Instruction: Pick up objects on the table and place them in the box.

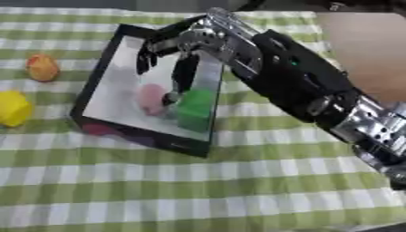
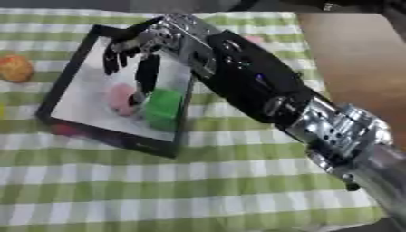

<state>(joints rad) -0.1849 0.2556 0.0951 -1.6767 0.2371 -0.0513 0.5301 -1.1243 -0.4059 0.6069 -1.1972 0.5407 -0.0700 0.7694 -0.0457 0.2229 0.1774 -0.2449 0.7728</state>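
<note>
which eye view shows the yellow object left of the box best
The left eye view: the yellow object shows almost whole at the picture's left edge, on the checked cloth beside the box. In the right eye view only a thin yellow sliver of it shows at the left edge.

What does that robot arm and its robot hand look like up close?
Only the right arm shows: a bulky black shell in the middle, with silver metal sections at the lower end and again at the wrist, where small holes dot the metal. The right robot hand has slim black fingers on a silver frame.
</note>
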